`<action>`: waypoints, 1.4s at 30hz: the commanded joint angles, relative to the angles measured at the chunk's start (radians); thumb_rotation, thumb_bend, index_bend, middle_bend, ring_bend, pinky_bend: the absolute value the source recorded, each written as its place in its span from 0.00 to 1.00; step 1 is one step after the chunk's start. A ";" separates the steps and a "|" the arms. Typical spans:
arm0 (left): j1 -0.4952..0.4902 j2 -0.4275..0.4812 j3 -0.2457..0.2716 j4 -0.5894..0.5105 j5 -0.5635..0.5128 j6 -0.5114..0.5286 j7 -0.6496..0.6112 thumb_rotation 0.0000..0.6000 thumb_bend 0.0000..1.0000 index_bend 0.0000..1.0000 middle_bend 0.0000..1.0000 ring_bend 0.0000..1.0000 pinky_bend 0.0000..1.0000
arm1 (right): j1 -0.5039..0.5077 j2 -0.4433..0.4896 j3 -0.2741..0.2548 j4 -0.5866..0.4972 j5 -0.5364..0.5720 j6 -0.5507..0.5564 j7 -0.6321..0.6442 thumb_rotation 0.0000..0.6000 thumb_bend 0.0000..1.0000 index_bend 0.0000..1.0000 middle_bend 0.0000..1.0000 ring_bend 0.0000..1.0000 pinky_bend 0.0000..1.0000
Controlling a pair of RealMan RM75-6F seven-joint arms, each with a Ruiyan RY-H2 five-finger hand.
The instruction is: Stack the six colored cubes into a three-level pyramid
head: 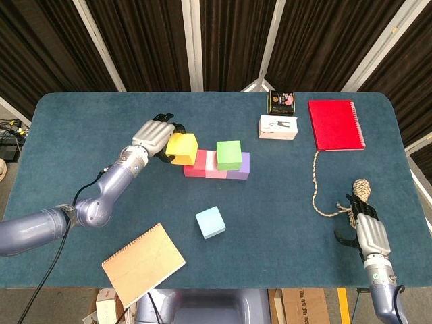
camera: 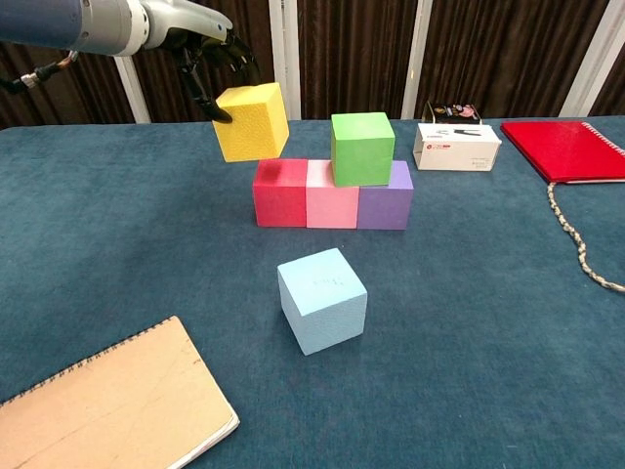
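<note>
Holding the yellow cube [camera: 252,121] in the air, the left hand [head: 153,136] has its fingers wrapped round the block's far and left faces, and the cube hangs tilted just above the left end of the base row, not yet resting on anything. Below it the base level looks finished: red cube [camera: 280,193], pink cube [camera: 331,200] and purple cube [camera: 386,203] stand side by side, touching, on the counter [camera: 469,322]. On the second level only the green cube [camera: 362,148] is placed, sitting over the seam between pink and purple. By my reading, then, four of six are down, and the yellow one needs squaring up and lowering onto the red–pink seam beside the green. Nearer the robot, the light blue cube [camera: 322,299] sits alone and untouched on the counter (it would have to be the cap, since nothing else is left). Far to the right, the right hand [head: 367,231] rests low near the coiled rope [head: 362,190], holding nothing; how far its fingers are spread I cannot tell.
</note>
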 commanded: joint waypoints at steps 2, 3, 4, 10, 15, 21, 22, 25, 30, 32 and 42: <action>-0.044 -0.028 0.029 -0.031 -0.087 0.083 0.052 1.00 0.41 0.28 0.26 0.00 0.00 | 0.001 0.005 0.000 0.003 -0.004 -0.009 0.014 1.00 0.34 0.04 0.02 0.00 0.00; -0.052 -0.035 0.035 -0.037 -0.110 0.098 0.065 1.00 0.41 0.28 0.26 0.00 0.00 | 0.000 0.007 0.001 0.003 -0.006 -0.010 0.019 1.00 0.34 0.04 0.02 0.00 0.00; -0.060 -0.041 0.042 -0.043 -0.134 0.114 0.079 1.00 0.41 0.28 0.26 0.00 0.00 | 0.000 0.009 0.001 0.003 -0.008 -0.011 0.024 1.00 0.34 0.04 0.02 0.00 0.00; -0.099 -0.073 0.057 -0.074 -0.239 0.204 0.153 1.00 0.41 0.28 0.26 0.00 0.00 | -0.002 0.014 0.002 0.006 -0.017 -0.012 0.042 1.00 0.34 0.04 0.02 0.00 0.00; -0.113 -0.085 0.046 -0.085 -0.266 0.227 0.171 1.00 0.41 0.28 0.26 0.00 0.00 | -0.004 0.019 0.000 0.005 -0.023 -0.014 0.052 1.00 0.34 0.04 0.02 0.00 0.00; -0.120 -0.103 0.041 -0.077 -0.272 0.238 0.183 1.00 0.41 0.28 0.26 0.00 0.00 | -0.008 0.025 0.001 0.001 -0.028 -0.008 0.061 1.00 0.34 0.04 0.02 0.00 0.00; -0.121 -0.106 0.040 -0.075 -0.274 0.240 0.186 1.00 0.41 0.28 0.26 0.00 0.00 | -0.009 0.025 0.001 0.001 -0.029 -0.008 0.062 1.00 0.34 0.04 0.02 0.00 0.00; -0.122 -0.110 0.036 -0.074 -0.273 0.246 0.190 1.00 0.41 0.28 0.26 0.00 0.00 | -0.009 0.027 0.001 0.000 -0.030 -0.007 0.064 1.00 0.34 0.04 0.02 0.00 0.00; -0.124 -0.118 0.033 -0.070 -0.281 0.252 0.203 1.00 0.41 0.27 0.26 0.00 0.00 | -0.011 0.030 0.001 -0.002 -0.032 -0.006 0.069 1.00 0.34 0.04 0.02 0.00 0.00; -0.125 -0.124 0.030 -0.068 -0.283 0.254 0.206 1.00 0.41 0.27 0.26 0.00 0.00 | -0.012 0.032 0.001 -0.004 -0.033 -0.005 0.071 1.00 0.34 0.04 0.02 0.00 0.00; -0.135 -0.152 0.019 -0.052 -0.283 0.277 0.234 1.00 0.41 0.28 0.25 0.00 0.00 | -0.013 0.037 0.001 -0.003 -0.038 -0.011 0.085 1.00 0.34 0.04 0.02 0.00 0.00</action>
